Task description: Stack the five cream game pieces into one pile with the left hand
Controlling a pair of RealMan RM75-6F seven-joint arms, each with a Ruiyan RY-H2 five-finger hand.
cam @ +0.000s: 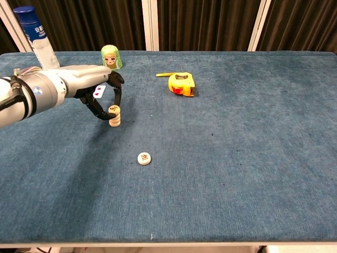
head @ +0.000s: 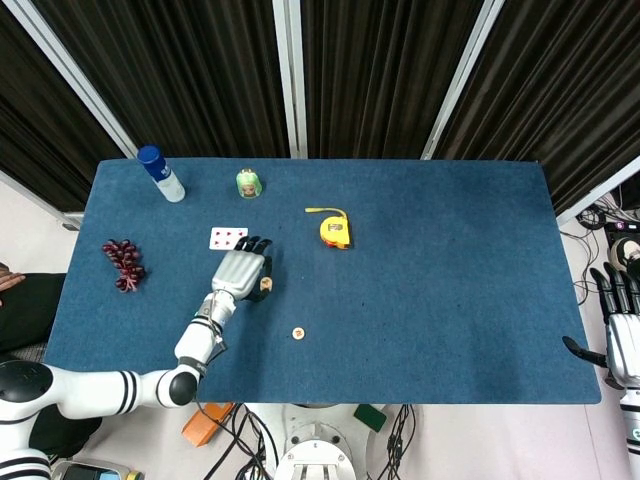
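Observation:
A short pile of cream game pieces (cam: 114, 116) stands on the blue table (cam: 237, 158), left of centre. My left hand (cam: 93, 90) reaches in from the left, its thumb and a finger pinching the top piece of the pile. In the head view the left hand (head: 240, 270) covers only part of the pile (head: 265, 285). One more cream piece (cam: 144, 158) lies flat by itself nearer the front edge, also seen as a lone piece (head: 298, 333) from above. My right hand (head: 620, 330) hangs off the table's right edge, fingers apart and holding nothing.
A playing card (cam: 98, 91) lies just behind the left hand. A green doll (cam: 110, 57) and a blue-capped bottle (cam: 36, 34) stand at the back left. A yellow tape measure (cam: 181, 84) sits behind centre. Dark grapes (head: 124, 263) lie at the far left.

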